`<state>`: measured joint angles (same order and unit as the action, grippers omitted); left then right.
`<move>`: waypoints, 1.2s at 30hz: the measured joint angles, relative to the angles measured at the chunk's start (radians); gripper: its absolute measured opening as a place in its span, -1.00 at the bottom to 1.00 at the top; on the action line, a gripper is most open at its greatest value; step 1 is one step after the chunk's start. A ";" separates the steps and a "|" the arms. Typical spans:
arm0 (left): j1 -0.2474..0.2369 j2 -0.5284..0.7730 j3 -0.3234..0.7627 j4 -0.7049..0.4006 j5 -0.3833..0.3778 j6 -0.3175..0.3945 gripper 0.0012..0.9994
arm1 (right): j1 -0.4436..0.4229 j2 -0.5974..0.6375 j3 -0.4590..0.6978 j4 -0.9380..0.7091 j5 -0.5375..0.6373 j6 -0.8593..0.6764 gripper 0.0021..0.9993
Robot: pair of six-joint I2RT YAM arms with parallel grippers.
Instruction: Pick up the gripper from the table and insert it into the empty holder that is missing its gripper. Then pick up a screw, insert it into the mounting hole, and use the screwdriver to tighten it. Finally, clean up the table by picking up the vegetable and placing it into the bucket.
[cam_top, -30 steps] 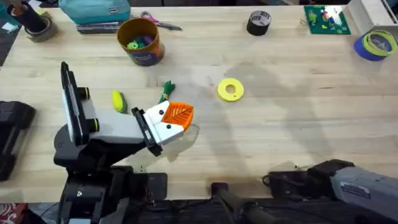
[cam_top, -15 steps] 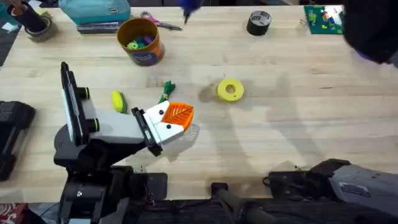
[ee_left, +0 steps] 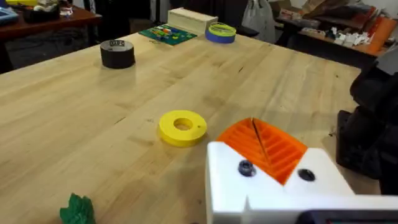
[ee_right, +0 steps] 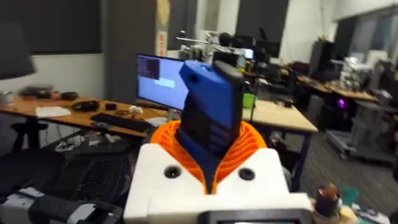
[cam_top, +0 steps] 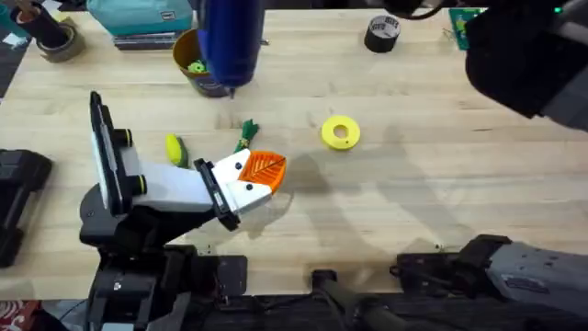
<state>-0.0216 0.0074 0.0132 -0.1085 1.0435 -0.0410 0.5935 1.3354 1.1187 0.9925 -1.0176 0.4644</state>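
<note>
The blue screwdriver (cam_top: 230, 41) hangs high over the table's far left part, bit pointing down, in front of the mustard bucket (cam_top: 187, 61). My right gripper (ee_right: 209, 157) is shut on the screwdriver (ee_right: 211, 106), white fingers and orange ribbed pads clamping its body; the right arm (cam_top: 524, 55) looms dark at upper right. My left gripper (cam_top: 268, 171) rests low by the table, its orange pads (ee_left: 267, 146) pressed together with nothing between them. The green vegetable (cam_top: 246, 133) lies just beyond it on the wood, with its leafy end (ee_left: 78, 208) near the left fingers.
A yellow flat ring (cam_top: 341, 131) lies mid-table, a black tape roll (cam_top: 382, 33) at the back. A small yellow object (cam_top: 173, 149) sits beside the left arm. A teal case (cam_top: 138, 17) stands behind the bucket. A blue tape roll (ee_left: 221, 32) sits at the far corner.
The screwdriver has swept in from the far edge to above the bucket, looming larger. The right arm's dark bulk has grown at upper right. The left arm has stayed still.
</note>
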 joint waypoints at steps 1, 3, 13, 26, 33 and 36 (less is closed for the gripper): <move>0.000 0.000 0.000 0.000 0.000 0.000 -0.99 | 0.008 0.000 0.000 0.009 -0.004 0.000 -0.95; 0.000 0.000 0.000 0.000 0.000 0.000 -0.99 | 0.022 0.000 0.000 0.010 -0.010 0.000 -0.95; 0.000 0.000 0.000 0.000 0.000 0.000 -0.99 | 0.062 0.011 0.014 0.010 -0.063 -0.023 -0.95; 0.000 0.000 0.000 0.000 0.000 0.000 -0.99 | 0.072 0.063 0.048 0.010 -0.119 -0.023 -0.95; 0.000 0.000 0.000 0.000 0.000 0.000 -0.99 | 0.072 0.083 0.085 0.010 -0.142 -0.023 -0.95; 0.000 0.000 0.000 0.000 0.000 0.000 -0.99 | 0.072 0.083 0.085 0.010 -0.146 -0.023 -0.95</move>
<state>-0.0216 0.0074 0.0132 -0.1089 1.0435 -0.0410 0.6657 1.4185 1.2037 1.0026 -1.1633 0.4419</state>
